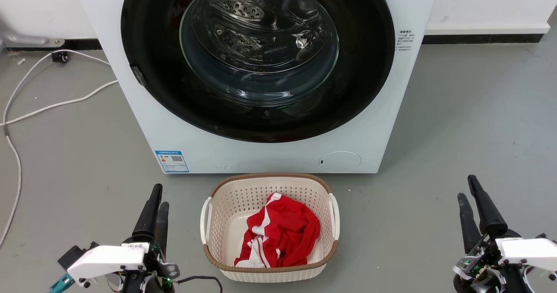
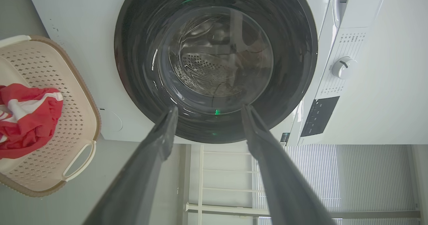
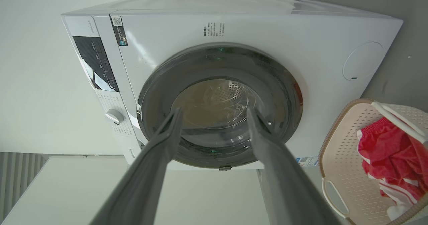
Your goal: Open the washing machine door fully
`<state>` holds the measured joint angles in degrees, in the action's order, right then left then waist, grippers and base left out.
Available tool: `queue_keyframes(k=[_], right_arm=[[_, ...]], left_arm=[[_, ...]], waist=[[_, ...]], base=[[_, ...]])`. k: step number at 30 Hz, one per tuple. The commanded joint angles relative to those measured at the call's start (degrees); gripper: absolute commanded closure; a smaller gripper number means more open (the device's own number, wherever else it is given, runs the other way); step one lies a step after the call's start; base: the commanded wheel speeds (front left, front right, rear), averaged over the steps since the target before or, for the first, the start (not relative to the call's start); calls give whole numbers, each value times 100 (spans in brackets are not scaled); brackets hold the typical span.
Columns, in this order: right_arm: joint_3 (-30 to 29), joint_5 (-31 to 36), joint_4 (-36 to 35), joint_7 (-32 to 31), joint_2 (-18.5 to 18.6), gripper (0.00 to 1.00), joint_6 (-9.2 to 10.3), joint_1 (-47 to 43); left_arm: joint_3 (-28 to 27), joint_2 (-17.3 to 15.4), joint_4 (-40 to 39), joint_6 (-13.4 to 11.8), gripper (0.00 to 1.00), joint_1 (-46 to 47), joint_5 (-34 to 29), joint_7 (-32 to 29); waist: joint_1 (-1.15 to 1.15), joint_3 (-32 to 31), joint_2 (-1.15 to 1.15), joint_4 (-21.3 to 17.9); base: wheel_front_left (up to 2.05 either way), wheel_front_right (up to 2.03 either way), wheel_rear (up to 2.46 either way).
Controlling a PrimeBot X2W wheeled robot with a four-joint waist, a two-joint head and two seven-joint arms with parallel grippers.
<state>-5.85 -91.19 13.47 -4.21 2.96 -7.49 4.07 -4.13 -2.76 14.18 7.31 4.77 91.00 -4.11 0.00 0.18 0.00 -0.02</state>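
A white front-loading washing machine (image 1: 261, 158) stands on a grey floor and takes up the top centre of the head view. The washing machine door (image 1: 259, 58) is a large, round, glossy black disc, nearly as wide as the machine. A bulging bowl of clear glass sits in its middle, and the perforated steel drum shows through the glass. The door lies flat against the machine's front, shut. A small dark latch piece (image 1: 138, 75) sits on its left edge.

At the lower left corner of the head view is the left gripper (image 1: 160, 196), its two long dark fingers pointing up the frame. The right gripper (image 1: 466, 187) mirrors it at the lower right corner. Both are well apart from the door, with bare floor between.

In the left wrist view, the left gripper (image 2: 209, 108) has its fingers spread and grips nothing. The washing machine door (image 2: 215, 61) fills the upper centre of that frame, and the fingertips overlap its lower edge in the picture without touching it. In the right wrist view, the right gripper (image 3: 214, 111) is likewise spread and empty. The washing machine door (image 3: 219, 108) sits at that frame's centre, seen between and beyond the fingers.

A cream perforated basket (image 1: 270, 176) with a brown rim sits at the bottom centre of the head view, between the two grippers and just in front of the machine. It holds a crumpled red and white garment (image 1: 283, 236). A white cable (image 1: 43, 108) trails across the floor at the left of the frame.
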Motion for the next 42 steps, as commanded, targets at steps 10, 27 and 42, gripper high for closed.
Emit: queue_keyframes(k=[10,27,42], right_arm=[[-45,1057,-487,319,3,0,-1,-40],[74,3581,-1006,684,1,0,-1,-209],[208,5623,-1115,892,-1,0,-1,-362]], left_arm=[[105,-16,-501,12,0,195,-1009,318],[419,-17,-905,15,0,216,-3062,679],[685,-17,-955,-28,0,238,-4564,966]], waist=[[0,10,0,24],[0,15,0,56],[0,16,0,87]], base=[[0,0,0],[0,0,0],[0,0,0]])
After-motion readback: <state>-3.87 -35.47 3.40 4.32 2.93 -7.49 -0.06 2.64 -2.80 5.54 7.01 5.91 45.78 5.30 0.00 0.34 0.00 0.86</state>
